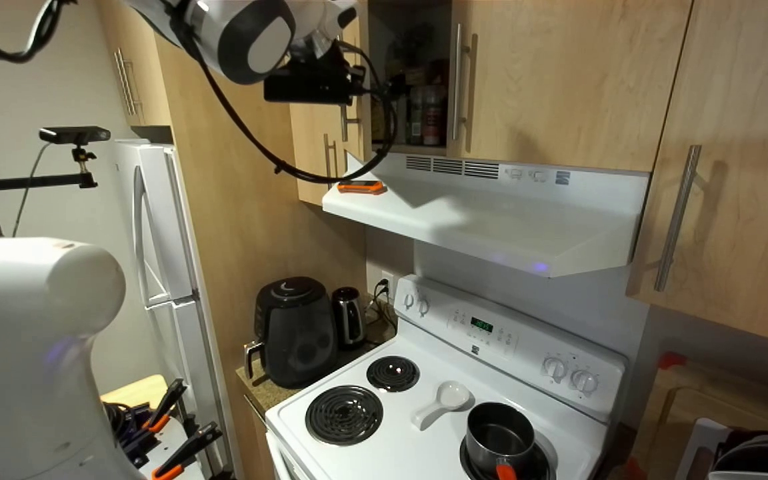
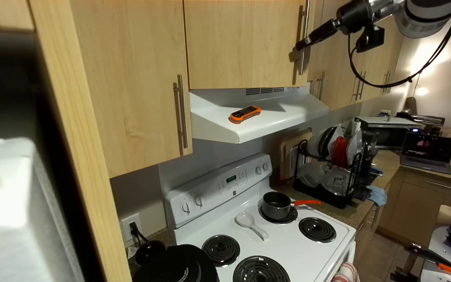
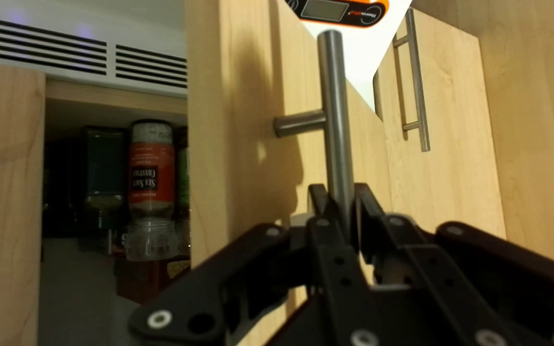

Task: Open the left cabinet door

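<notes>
While the white stove [image 1: 417, 457] takes up the lower part of both exterior views, the white range hood [image 1: 524, 220] hangs over its rear edge. Above the hood's left half, the left cabinet door [image 2: 245, 43] stands swung outward, a dark opening showing between it and the twin panel [image 1: 571, 87]. A black air fryer [image 1: 294, 340] sits on the countertop [image 1: 264, 397], just beside the stove's left edge. On the burner nearest the stove's rear right corner rests a dark saucepan [image 2: 275, 209] with a red handle. The end effector [image 3: 341, 192] is closed around the door's metal bar handle [image 3: 336, 115], gripping it above its lower end. Near the hood's left front corner lies an orange-rimmed device [image 1: 361, 188].
</notes>
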Available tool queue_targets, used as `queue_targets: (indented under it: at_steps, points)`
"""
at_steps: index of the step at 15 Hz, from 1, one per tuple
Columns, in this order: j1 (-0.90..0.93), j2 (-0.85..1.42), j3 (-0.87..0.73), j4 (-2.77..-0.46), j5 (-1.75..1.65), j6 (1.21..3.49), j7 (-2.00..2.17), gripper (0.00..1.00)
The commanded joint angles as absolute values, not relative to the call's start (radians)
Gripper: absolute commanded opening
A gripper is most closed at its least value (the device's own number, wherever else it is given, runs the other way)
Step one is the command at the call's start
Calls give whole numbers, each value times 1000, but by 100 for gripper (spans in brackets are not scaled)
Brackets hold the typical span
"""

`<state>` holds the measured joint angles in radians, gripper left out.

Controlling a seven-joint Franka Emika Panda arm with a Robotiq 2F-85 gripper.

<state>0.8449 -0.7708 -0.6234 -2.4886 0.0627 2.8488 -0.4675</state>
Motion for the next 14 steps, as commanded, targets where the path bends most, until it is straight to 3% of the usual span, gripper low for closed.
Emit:
queue_targets:
  at_steps: [1, 14]
  points:
    - [909, -834, -528, -2512, 132, 2822, -460, 6]
    - [883, -836, -500, -2527, 145, 2836, -458, 6]
